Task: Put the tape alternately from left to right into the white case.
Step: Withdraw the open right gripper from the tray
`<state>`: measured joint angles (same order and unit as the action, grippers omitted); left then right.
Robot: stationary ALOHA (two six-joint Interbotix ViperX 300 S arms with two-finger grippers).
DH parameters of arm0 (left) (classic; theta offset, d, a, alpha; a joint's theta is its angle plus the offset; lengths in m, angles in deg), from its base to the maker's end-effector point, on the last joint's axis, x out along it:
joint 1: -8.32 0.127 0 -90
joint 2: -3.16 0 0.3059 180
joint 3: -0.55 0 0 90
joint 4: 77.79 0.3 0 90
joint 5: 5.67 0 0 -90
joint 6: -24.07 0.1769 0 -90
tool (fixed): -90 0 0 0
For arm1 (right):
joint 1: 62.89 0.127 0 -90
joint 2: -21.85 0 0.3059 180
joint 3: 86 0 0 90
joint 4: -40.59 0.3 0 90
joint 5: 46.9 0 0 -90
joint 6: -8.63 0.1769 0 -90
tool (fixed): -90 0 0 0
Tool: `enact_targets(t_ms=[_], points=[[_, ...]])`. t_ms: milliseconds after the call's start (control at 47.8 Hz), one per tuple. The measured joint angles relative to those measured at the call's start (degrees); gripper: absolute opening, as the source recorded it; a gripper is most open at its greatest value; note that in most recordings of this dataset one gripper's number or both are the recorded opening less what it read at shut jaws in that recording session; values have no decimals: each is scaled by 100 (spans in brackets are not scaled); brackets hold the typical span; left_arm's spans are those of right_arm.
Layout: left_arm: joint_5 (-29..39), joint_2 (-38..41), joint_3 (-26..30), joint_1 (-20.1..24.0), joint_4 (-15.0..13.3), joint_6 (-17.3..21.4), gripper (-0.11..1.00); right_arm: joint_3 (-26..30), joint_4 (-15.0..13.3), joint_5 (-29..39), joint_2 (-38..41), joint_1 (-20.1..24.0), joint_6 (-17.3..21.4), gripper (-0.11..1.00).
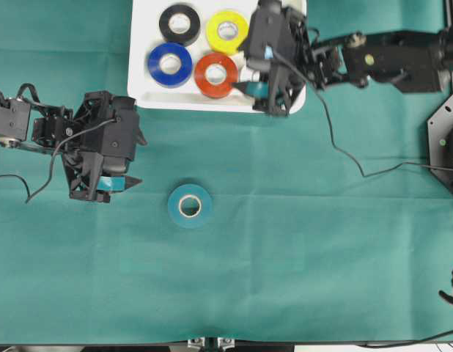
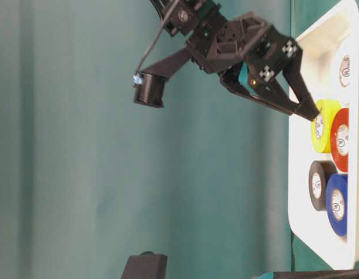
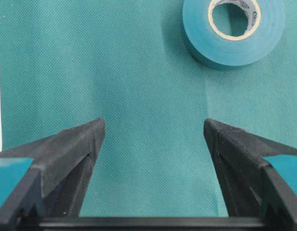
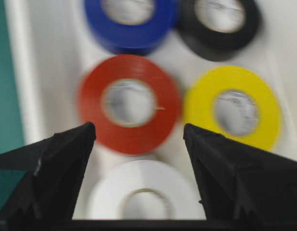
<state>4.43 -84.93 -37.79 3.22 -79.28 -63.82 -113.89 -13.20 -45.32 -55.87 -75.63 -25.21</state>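
Hovering over the white case (image 1: 142, 81), my right claw (image 4: 139, 139) gapes wide and grips nothing; the white roll (image 4: 141, 195) lies flat between its fingers beside the red (image 4: 129, 103), yellow (image 4: 235, 107), blue (image 1: 170, 64) and black (image 1: 179, 23) rolls. My left claw (image 3: 153, 127) spreads wide near the teal roll (image 1: 190, 206) on the green cloth (image 1: 300, 242).

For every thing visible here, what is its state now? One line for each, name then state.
teal roll: flat on the cloth, outside the case
blue roll: in the white case
black roll: in the case
red-orange roll: in the case
yellow roll: in the case
white roll: in the case
left gripper: open, empty
right gripper: open, empty
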Motion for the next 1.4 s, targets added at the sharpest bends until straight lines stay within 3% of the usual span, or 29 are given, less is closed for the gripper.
enact_targets(t_ms=[1026,1403], points=[[0,0,0,0,0,-9,85,-457,53,-70,-53,1459,44,82],[-105,9,-9,-44,0,-18,85,-686,334,-62,-53,1573,53,82]])
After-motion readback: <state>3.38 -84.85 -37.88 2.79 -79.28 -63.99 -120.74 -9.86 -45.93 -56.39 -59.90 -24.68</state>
